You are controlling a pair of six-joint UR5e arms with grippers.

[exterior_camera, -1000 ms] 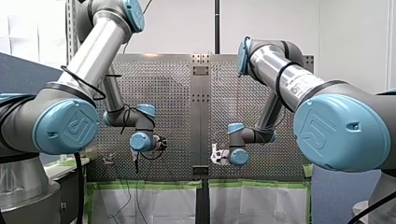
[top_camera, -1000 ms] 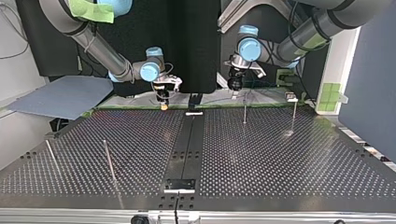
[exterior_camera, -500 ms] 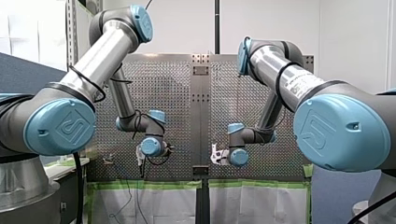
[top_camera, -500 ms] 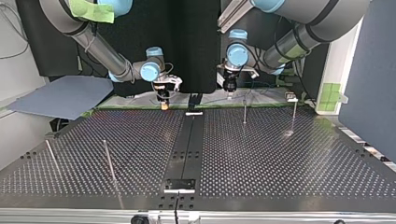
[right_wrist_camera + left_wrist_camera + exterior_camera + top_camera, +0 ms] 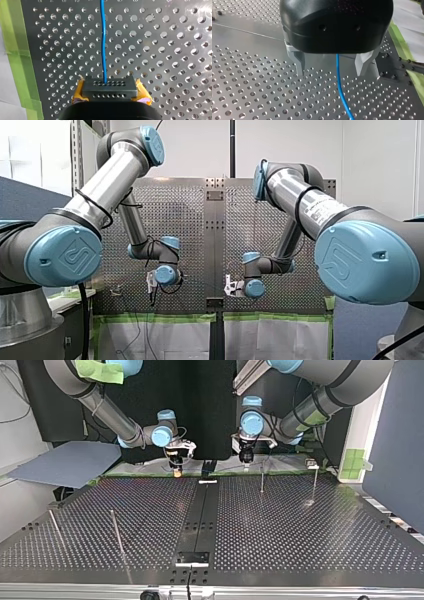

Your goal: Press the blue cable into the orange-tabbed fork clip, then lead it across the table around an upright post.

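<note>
The cable [image 5: 103,45] is blue, the perforated table [image 5: 160,73] silver, its tape [image 5: 15,37] green.

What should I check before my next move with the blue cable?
1. Thin blue cable gripped by my right gripper: ok, it emerges from between the yellow pads.
2. My left gripper astride the cable: ok, its metal fingers are open, with the cable between them and clear of both.
3. Orange-tabbed fork clip located: cannot tell, no view shows it plainly.
4. Cable seated in clip: cannot tell.
5. Upright metal post standing: ok.
</note>
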